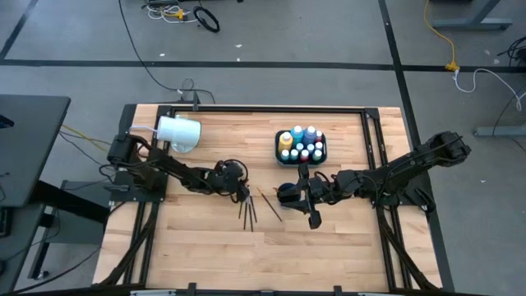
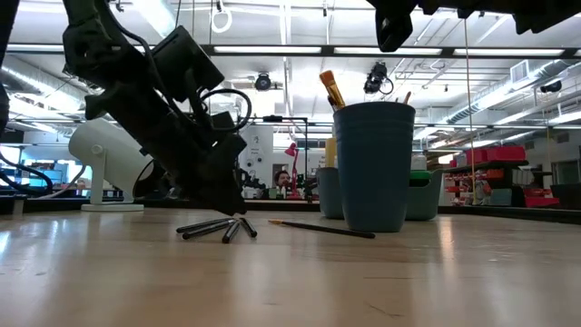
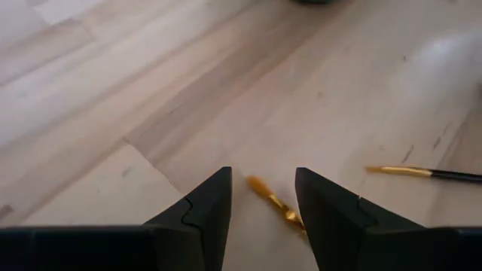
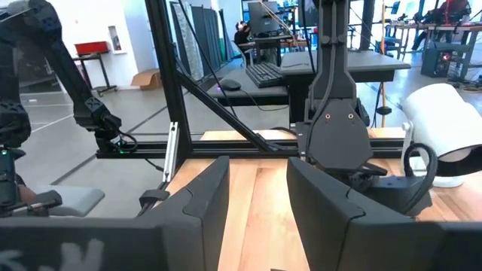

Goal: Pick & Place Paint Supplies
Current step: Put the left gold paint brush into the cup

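The left claw (image 1: 243,195) hangs low at mid-bench over a cluster of dark-handled brushes (image 1: 248,211), its fingers (image 3: 207,211) parted astride one brush's (image 3: 273,203) golden bristles, gripping nothing. The right claw (image 1: 307,196) hovers beside it, fingers apart and empty. The paint bottles (image 1: 301,145) sit in a dark tray (image 1: 279,154) toward the bench's (image 1: 345,255) far edge, with bare wood along the near side. No lettering is readable.

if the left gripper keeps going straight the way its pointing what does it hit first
Most likely the brush lying on the table: its gold bristle end sits in the gap of the left gripper, whose open jaws straddle it. Depth is unclear; past the brush comes bare wood.
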### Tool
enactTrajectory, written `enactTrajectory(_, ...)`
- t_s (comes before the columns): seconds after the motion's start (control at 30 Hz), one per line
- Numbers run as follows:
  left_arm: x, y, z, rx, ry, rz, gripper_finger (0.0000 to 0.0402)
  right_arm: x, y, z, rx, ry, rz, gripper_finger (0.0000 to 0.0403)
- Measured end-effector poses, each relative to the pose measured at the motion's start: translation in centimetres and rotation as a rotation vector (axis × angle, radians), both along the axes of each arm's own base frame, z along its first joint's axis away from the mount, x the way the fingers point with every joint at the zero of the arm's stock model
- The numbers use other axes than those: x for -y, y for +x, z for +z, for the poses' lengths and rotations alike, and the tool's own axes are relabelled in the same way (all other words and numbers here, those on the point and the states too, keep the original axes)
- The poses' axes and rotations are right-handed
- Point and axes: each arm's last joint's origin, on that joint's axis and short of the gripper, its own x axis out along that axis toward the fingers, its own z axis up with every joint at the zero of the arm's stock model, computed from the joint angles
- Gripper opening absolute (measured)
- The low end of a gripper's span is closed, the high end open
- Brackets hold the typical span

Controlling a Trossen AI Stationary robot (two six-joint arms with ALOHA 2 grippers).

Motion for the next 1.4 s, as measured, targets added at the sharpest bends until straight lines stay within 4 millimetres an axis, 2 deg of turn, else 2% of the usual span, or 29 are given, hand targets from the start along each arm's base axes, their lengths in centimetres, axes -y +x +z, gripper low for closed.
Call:
enactTrajectory(0.3, -0.1, 0.0, -0.7, -0.030, 0.033, 0.012, 0.0146, 0.0, 0.0, 0.0, -0.002, 0.005, -0.008, 0.0139)
enactTrajectory(0.43, -0.3, 0.0, -0.7, -0.041, 0.029, 0.008, 0.0112, 0.0, 0.0, -0.1, -0.006, 0.004, -0.008, 0.0139)
enactTrajectory(0.67, -0.3, 0.0, -0.8, -0.042, 0.018, -0.002, 0.0010, 0.0, 0.0, -0.1, -0.008, 0.005, -0.007, 0.0139)
enactTrajectory(0.93, -0.3, -0.1, -0.5, -0.046, 0.019, -0.026, 0.0005, 0.0, 0.0, -0.1, -0.009, 0.005, -0.006, 0.0139)
enactTrajectory(1.13, 0.0, -0.2, 2.1, 0.034, 0.034, -0.074, 0.0004, 0.0, 0.0, -0.1, -0.014, 0.003, -0.007, 0.0139)
enactTrajectory(1.4, 1.9, -0.1, 7.7, 0.305, 0.131, -0.239, 0.0003, 0.0, 0.0, -0.2, -0.016, 0.002, -0.006, 0.0139)
